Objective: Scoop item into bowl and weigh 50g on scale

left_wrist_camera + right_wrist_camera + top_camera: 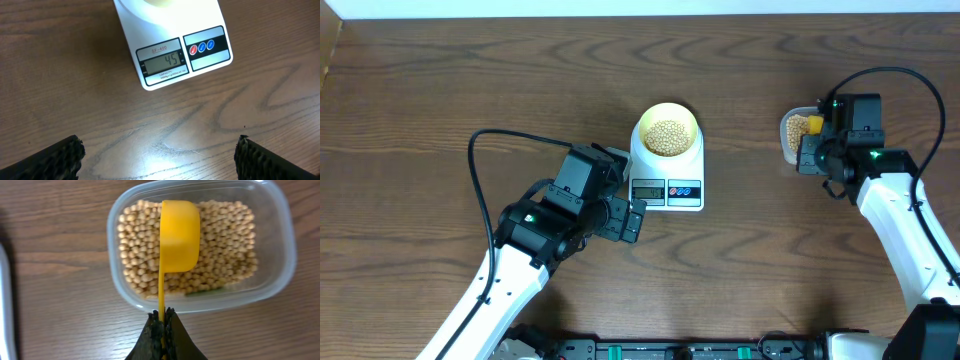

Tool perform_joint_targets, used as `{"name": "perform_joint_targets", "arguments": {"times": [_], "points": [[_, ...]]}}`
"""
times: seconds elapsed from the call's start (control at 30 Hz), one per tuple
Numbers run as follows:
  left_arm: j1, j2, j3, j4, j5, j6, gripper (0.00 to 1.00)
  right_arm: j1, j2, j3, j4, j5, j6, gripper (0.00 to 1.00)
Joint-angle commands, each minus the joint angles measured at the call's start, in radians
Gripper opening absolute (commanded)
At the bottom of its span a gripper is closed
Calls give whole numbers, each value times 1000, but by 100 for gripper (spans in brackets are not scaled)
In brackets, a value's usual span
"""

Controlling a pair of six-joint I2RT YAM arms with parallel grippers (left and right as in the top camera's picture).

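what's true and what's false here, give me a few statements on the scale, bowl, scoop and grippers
1. The bowl sits on the scale with beans in it. True.
2. The display reads 50. False: it reads 45.
3. The right gripper is shut on the handle of the scoop. True.
4. The scoop is over the bowl. False: it is over the tub of beans, away from the scale.
5. The left gripper holds the scale. False: it is open and empty, over bare table in front of the scale.
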Motion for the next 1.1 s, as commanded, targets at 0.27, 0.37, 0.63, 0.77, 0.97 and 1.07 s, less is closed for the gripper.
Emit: {"name": "perform_joint_targets", "arguments": {"times": [0.27,0.37,0.63,0.77,0.97,1.07], "points": [[5,0,1,-3,-2,17,98,-16,3,3,0,-103,193,1],[5,0,1,-3,-2,17,98,-36,3,3,0,-142,209,1],[5,0,1,-3,-2,17,98,-108,3,3,0,-280,209,1],[5,0,1,-3,-2,17,98,-142,3,3,0,-346,209,1],[5,0,1,-3,-2,17,98,-189,3,3,-1,-388,209,1],[5,0,1,-3,-2,17,98,-206,3,3,-1,-388,209,1]]}}
